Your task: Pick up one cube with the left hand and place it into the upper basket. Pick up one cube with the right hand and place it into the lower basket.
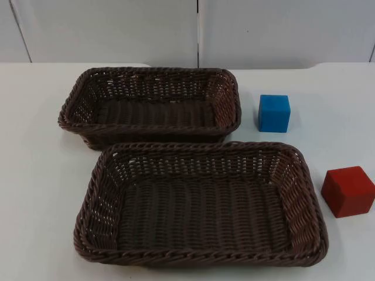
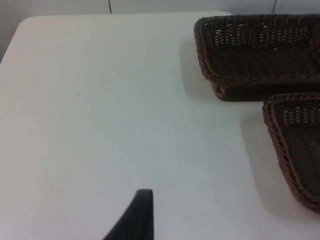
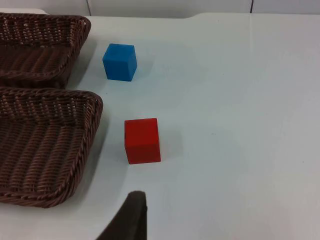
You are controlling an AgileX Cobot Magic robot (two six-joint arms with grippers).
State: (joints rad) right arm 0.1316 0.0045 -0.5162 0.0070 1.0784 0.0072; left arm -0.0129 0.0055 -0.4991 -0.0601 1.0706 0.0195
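Two cubes sit on the white table (image 1: 35,175), both to the right of the baskets: a blue cube (image 1: 274,113) just beside the right end of the upper basket (image 1: 70,105), and a red cube (image 1: 348,191) just off the right end of the lower basket (image 1: 304,199). The cubes are apart from each other and neither touches a basket. No lettering, label or brand mark can be made out on the cubes or the baskets. Both baskets are dark brown woven wicker, rectangular, with nothing inside; the lower one's far rim lies close against the upper one's near wall. In the right wrist view the red cube (image 3: 142,140) stands nearest the right gripper, whose black fingertip (image 3: 131,215) hangs above the table with nothing in its hold; how wide it stands I cannot tell. The left gripper, seen as a black fingertip (image 2: 137,215) in the left wrist view, is over bare table well to the left of the baskets, holding nothing, its opening also impossible to tell. A grey partition wall (image 1: 117,29) closes off the back of the table.
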